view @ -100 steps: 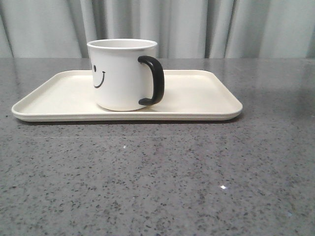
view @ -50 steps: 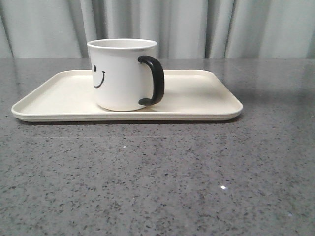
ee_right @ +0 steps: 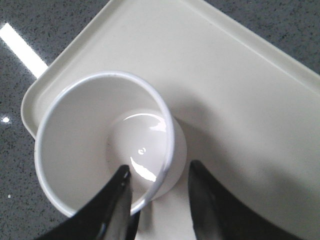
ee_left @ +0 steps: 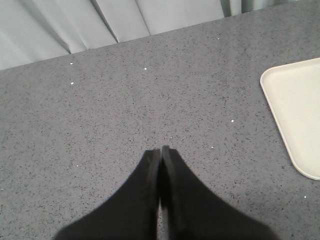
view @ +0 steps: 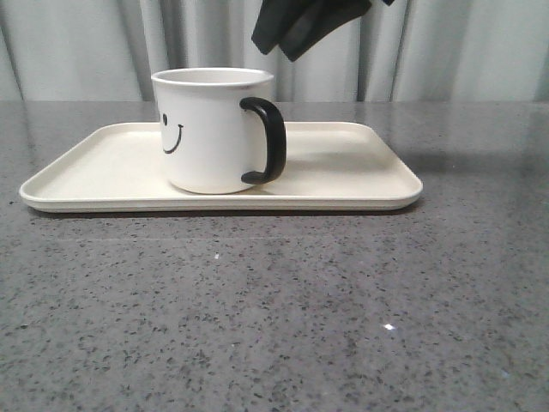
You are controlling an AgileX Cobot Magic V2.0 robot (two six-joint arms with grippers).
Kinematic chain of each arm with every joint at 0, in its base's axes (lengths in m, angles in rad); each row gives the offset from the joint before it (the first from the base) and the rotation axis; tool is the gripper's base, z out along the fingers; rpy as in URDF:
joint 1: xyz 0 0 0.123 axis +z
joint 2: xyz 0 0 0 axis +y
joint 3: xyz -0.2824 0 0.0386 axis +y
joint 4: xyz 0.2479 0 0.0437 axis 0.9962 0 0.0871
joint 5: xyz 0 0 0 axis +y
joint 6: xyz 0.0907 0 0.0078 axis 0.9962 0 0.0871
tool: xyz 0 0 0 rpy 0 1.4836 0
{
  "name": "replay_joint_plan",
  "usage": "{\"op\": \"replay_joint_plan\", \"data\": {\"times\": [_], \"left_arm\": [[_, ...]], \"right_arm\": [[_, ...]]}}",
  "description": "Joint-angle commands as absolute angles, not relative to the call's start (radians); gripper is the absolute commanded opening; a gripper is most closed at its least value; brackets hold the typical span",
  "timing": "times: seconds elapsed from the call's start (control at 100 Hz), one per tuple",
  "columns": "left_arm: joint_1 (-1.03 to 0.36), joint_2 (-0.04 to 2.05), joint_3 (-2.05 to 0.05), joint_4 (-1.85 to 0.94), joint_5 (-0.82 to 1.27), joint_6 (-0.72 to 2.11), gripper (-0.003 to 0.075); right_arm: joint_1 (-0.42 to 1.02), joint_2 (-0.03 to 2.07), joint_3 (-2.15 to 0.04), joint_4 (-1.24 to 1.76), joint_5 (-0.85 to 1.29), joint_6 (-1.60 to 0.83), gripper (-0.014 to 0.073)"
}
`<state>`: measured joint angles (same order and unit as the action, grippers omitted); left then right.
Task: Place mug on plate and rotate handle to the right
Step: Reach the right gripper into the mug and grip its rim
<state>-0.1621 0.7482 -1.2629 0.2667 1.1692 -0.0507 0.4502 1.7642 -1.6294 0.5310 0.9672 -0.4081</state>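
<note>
Front view: the mug (view: 214, 130) stands upright on the plate (view: 360, 167), left of the plate's centre. Its handle (view: 268, 141) points to the right, and the printed smiley face sits on the mug's left side. The plate lies flat on the grey speckled table (view: 274, 309). The right gripper (view: 302, 24) hangs above the mug and slightly to the right of its rim, clear of it. Only its dark lower end enters the picture, so the finger spacing cannot be read from here. A pale curtain (view: 86, 47) closes off the background.

Left wrist view: the left gripper (ee_left: 161, 150) hovers over bare table (ee_left: 125, 110) with its two dark fingers pressed together, holding nothing. One rounded corner of the plate (ee_left: 300, 115) lies off to one side of the fingers, well apart from them.

Right wrist view: the right gripper (ee_right: 157, 175) looks straight down into the mug (ee_right: 100, 150), which is seen from above on the plate (ee_right: 235, 90). The two fingers stand apart and grip nothing. One fingertip (ee_right: 120, 182) overlaps the mug's opening in this view, and the other (ee_right: 200, 172) lies outside the wall, so the rim appears to pass between them. Whether either finger touches the mug cannot be told. The handle is not visible in this view.
</note>
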Motion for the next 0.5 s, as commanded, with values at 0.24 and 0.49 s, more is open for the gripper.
{"op": "replay_joint_plan", "data": {"times": [0.24, 0.49], "left_arm": [[-0.161, 0.747, -1.283, 0.273, 1.121, -0.061, -0.0020], [-0.161, 0.747, -1.283, 0.273, 1.124, -0.061, -0.0020]], "right_arm": [[0.467, 1.755, -1.664, 0.597, 0.903, -0.420, 0.0299], [0.488, 1.802, -1.665, 0.597, 0.892, -0.420, 0.0299]]}}
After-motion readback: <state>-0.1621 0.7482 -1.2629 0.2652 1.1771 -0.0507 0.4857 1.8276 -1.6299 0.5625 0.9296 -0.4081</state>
